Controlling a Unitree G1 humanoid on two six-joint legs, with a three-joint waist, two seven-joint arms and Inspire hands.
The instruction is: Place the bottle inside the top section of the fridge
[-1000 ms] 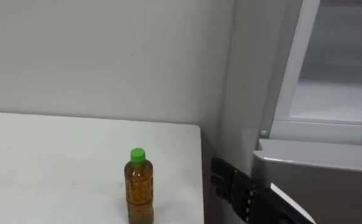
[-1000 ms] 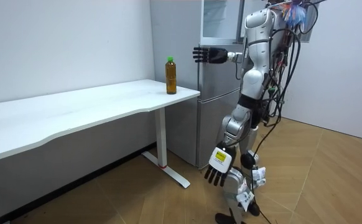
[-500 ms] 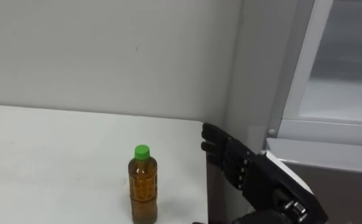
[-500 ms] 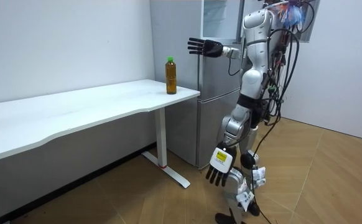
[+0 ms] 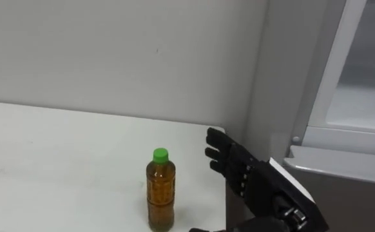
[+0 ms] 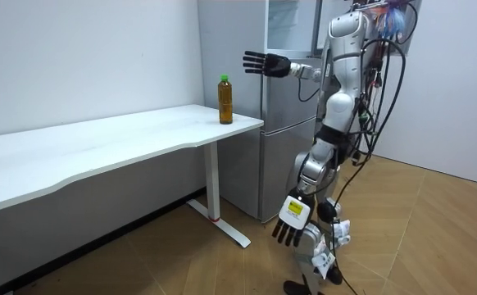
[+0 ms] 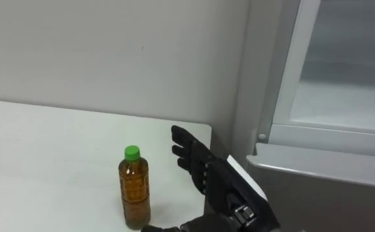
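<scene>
Hovering with fingers spread and totally empty, the right hand (image 5: 239,169) was near the bottle (image 5: 160,193), which stood upright by the table (image 5: 58,148) corner, while the left hand (image 6: 290,223) hung open low down.

I see the bottle (image 5: 160,191): amber-brown liquid, bright green cap (image 5: 160,154). The table (image 5: 46,161) under the bottle is plain white, no pattern. The wall (image 5: 110,51) behind the bottle is off-white and plain. The right hand (image 5: 229,161) beside the bottle is black, with a white panel at the wrist. The fridge (image 5: 348,200) right of the bottle is silver-grey, pale white inside up top. In my room view, the left hand (image 6: 288,227) well below the bottle has black fingers. The floor (image 6: 435,238) is warm brown wood in a herringbone pattern.
</scene>
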